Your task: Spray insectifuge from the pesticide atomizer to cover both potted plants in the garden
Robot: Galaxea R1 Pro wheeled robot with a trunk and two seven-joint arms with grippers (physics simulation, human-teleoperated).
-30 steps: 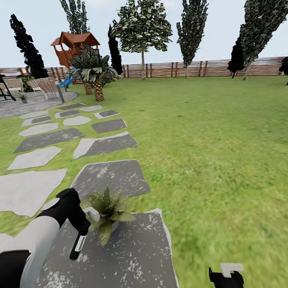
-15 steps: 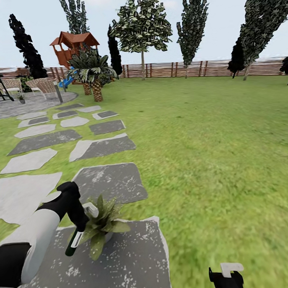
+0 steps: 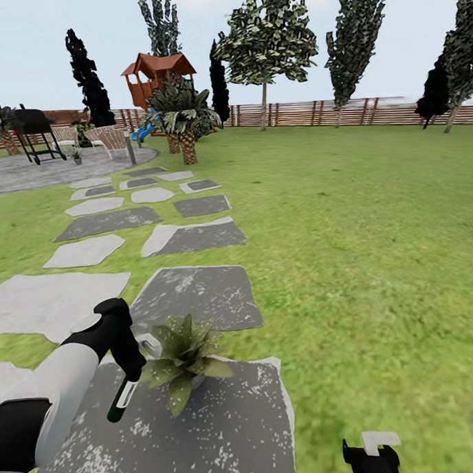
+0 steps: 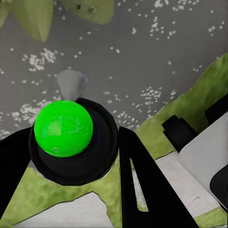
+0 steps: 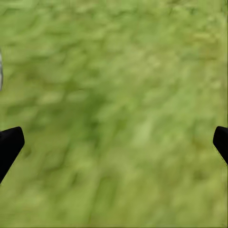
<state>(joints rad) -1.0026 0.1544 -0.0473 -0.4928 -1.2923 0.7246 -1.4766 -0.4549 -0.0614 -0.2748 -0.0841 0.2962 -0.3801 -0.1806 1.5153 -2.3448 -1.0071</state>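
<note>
Speckled rough stone slab [image 3: 204, 430]; glossy green atomizer [image 3: 122, 401]; matt black left hand [image 3: 132, 365].

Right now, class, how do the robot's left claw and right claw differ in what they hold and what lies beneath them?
The left claw is shut on the pesticide atomizer; the right claw is open and holds nothing. The left claw hangs over a grey stepping stone beside the potted plant; the right claw hangs over the lawn. Both are black.

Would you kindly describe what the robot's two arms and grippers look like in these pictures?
The left arm has a smooth pale grey-white forearm between black sections, ending in a black wrist and left gripper with a small pale grey plate. The left wrist view shows its black, tapering fingers. The right gripper is black and blocky with a white tab on top. No cables or markings show.
</note>
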